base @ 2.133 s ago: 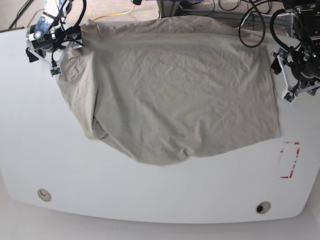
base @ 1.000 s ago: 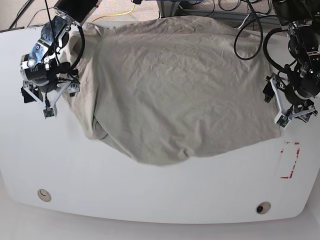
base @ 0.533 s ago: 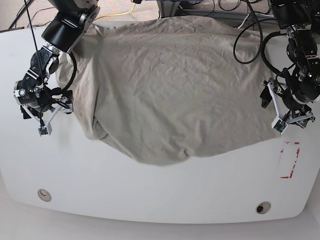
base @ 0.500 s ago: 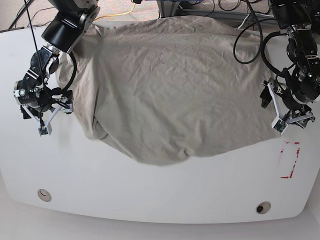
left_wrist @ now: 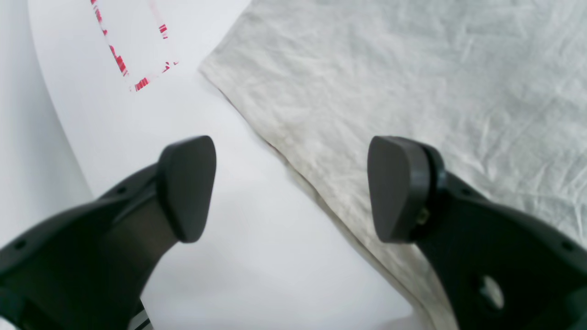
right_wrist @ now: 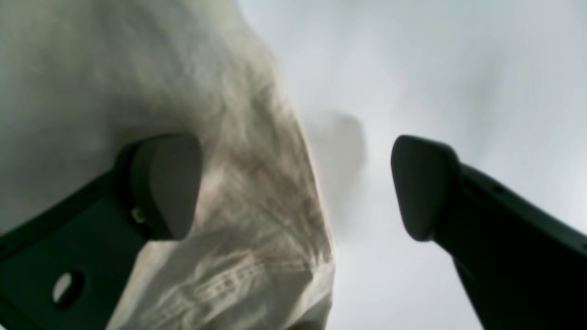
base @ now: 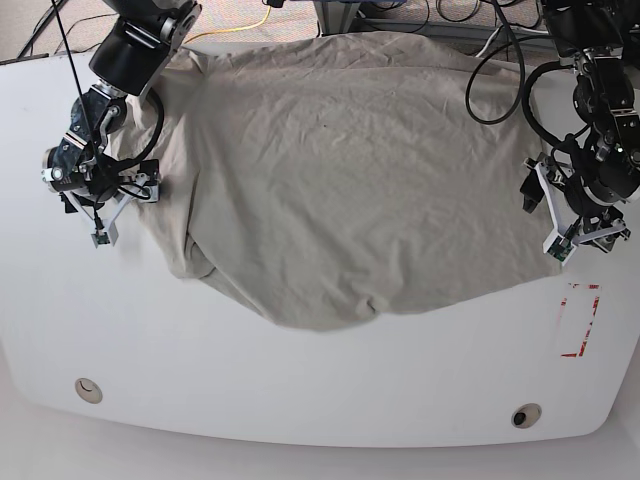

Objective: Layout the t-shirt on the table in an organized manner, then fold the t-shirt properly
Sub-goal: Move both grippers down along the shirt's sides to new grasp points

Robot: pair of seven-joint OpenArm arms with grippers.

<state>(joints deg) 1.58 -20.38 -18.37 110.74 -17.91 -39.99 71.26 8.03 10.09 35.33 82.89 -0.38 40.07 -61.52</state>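
Observation:
The khaki-grey t-shirt (base: 340, 170) lies spread over the far half of the white table (base: 300, 390), wrinkled, with its left side bunched and folded under. My right gripper (base: 108, 215) is open at that bunched left edge; in its wrist view the gripper (right_wrist: 293, 183) straddles a raised fold of shirt (right_wrist: 257, 206), with cloth beside one finger and bare table beside the other. My left gripper (base: 580, 243) is open at the shirt's right edge. In the left wrist view the gripper (left_wrist: 293, 188) spans the straight hem of the shirt (left_wrist: 412, 82) without holding it.
A red-outlined rectangle mark (base: 580, 320) sits just in front of my left gripper, also visible as the red mark (left_wrist: 133, 50). Two small round holes (base: 88, 390) (base: 525, 415) lie near the table's front edge. Cables hang behind the table's far edge.
My right gripper has moved down and rightward, from the bare table onto the shirt's bunched left edge. The left gripper has also shifted. The shirt lies as before.

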